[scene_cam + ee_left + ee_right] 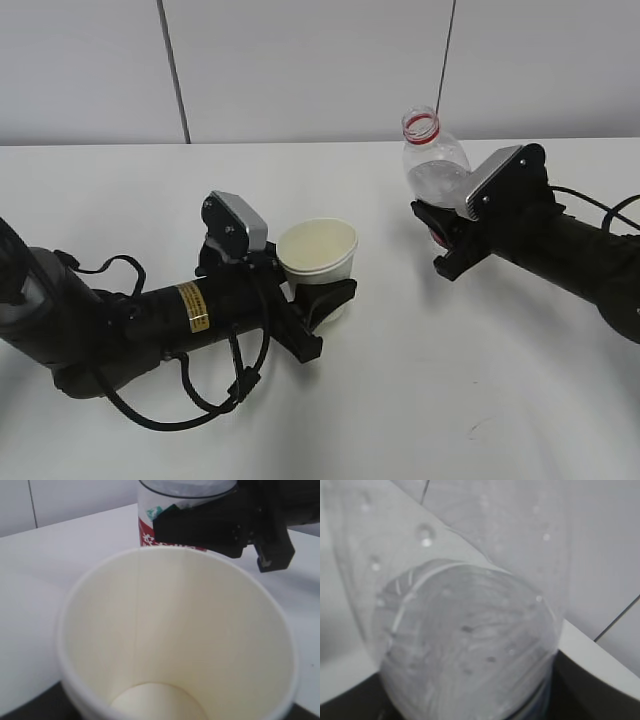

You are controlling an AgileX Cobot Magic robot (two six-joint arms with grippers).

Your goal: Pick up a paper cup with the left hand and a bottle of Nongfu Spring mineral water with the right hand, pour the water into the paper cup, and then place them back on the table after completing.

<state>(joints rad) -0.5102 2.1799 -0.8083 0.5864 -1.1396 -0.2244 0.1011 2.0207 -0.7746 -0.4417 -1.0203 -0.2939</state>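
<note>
Two grips — cup (317, 257) (empty), bottle (433, 170)

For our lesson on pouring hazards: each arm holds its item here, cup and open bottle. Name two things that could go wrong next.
1. The bottle has no cap and stands apart from the paper cup, so tilting early could spill water onto the table.
2. The left hand holds the thin cup low on its wall; a tight squeeze could deform it, a loose one let it slip.
</note>
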